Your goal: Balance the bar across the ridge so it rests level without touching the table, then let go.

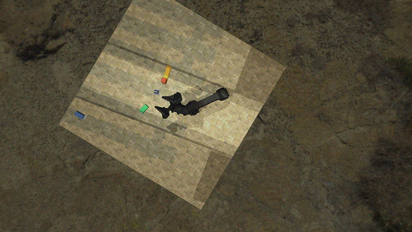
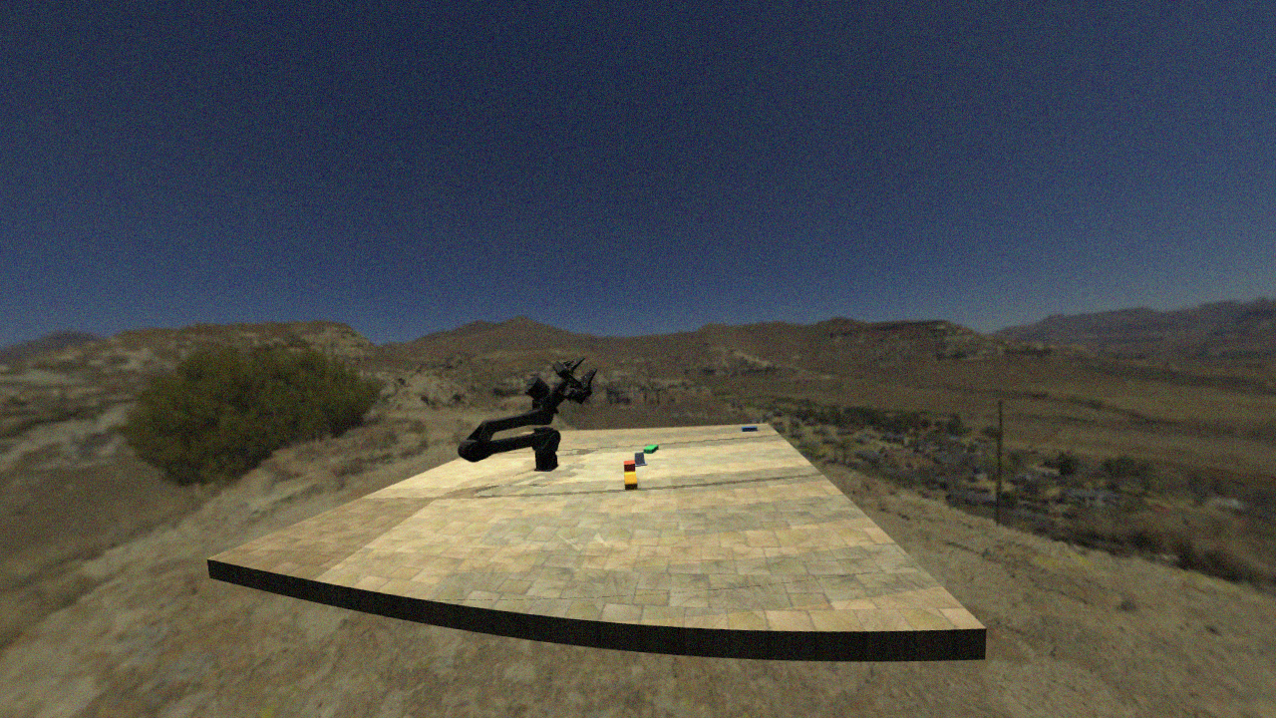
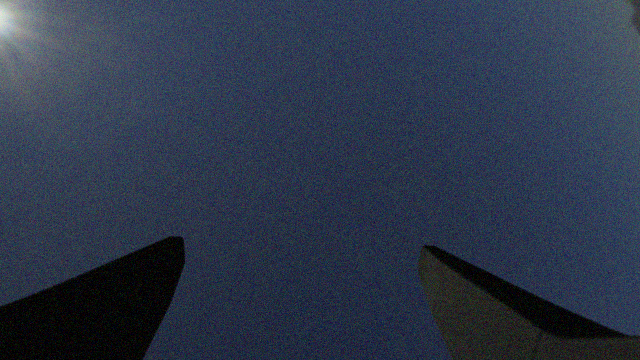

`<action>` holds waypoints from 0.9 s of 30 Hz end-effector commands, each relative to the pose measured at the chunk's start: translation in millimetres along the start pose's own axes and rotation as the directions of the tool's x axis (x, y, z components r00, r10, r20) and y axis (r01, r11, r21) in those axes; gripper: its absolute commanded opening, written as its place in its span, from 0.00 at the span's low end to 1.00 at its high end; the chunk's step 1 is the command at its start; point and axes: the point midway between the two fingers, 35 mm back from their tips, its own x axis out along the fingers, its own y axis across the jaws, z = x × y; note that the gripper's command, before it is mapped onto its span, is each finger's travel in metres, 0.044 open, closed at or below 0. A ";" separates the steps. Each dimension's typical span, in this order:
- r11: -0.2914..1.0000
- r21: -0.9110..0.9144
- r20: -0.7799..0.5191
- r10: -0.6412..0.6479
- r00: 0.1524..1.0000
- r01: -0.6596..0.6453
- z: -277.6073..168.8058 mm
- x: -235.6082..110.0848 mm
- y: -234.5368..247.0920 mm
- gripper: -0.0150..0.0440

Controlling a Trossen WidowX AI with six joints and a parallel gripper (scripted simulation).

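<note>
The arm (image 1: 201, 102) stands on the desk (image 1: 184, 37), with its base toward the desk's right side in the top view and its links folding back right to the elbow, then reaching left over the base. The claw (image 1: 161, 103) is raised well above the desk surface and tilted upward; in the wrist view only sky lies between its two fingers, which stand wide apart. The claw is close to fully open and has hold of nothing. The bar (image 1: 166, 74), yellow-orange with a red end, lies flat on the desk, apart from the claw and beyond it, farther from the base; in the exterior view the bar (image 2: 629, 474) appears end-on, red section uppermost. The ridge (image 1: 156, 91), a small grey piece, sits on the desk between the bar and the claw, near the bar's red end but not touching it. The bar does not rest on the ridge. A green block (image 1: 143, 108) lies on the desk on the other side of the ridge from the bar, near the claw's lower finger in the top view. A blue block (image 1: 79, 114) lies well apart from the ridge, near the desk's left corner. In the exterior view the arm (image 2: 508, 433) folds low over the desk, with the claw (image 2: 575, 375) as its highest point, to the left of the ridge (image 2: 639, 458)
</note>
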 end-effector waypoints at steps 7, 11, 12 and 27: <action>0.995 -0.092 0.045 -0.025 0.999 0.029 5.8 7.0 -5.5 0.79; 0.988 -0.142 0.064 -0.046 0.997 0.055 6.8 12.3 -8.5 0.79; 0.984 -0.165 0.073 -0.057 0.996 0.068 7.2 14.9 -9.8 0.79; 0.845 -0.447 0.243 -0.199 0.949 0.292 24.6 51.1 -31.0 0.79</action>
